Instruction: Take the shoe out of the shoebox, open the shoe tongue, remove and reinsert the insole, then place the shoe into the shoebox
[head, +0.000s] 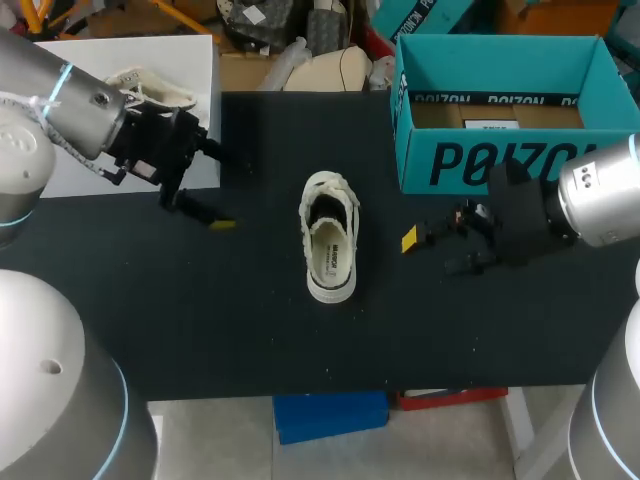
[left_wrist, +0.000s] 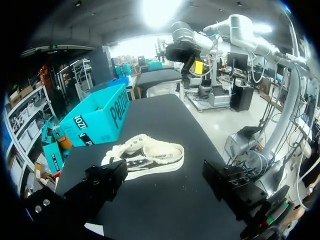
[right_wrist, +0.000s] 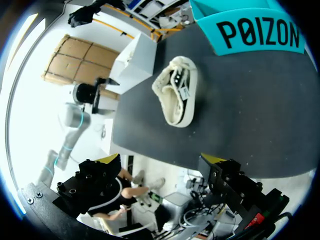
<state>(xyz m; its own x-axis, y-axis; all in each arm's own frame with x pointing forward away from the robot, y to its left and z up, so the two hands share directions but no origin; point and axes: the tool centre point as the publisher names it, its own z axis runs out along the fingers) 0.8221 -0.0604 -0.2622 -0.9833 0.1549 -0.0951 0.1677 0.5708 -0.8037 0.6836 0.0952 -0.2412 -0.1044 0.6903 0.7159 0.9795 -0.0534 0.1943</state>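
Shoe (head: 330, 238) lay upright on the table (head: 250, 330), already out of the shoebox (head: 500, 165), the left pincer (head: 235, 195) and right pincer (head: 428, 252) spread empty either side, so opening it up seemed next, needing one pincer to pin it down.

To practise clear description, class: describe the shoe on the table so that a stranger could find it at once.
Start at the black table and the teal shoebox at its far right. Beside the box, mid-table between the left hand and right hand, lies the cream shoe: alone, opening up, dark lining.
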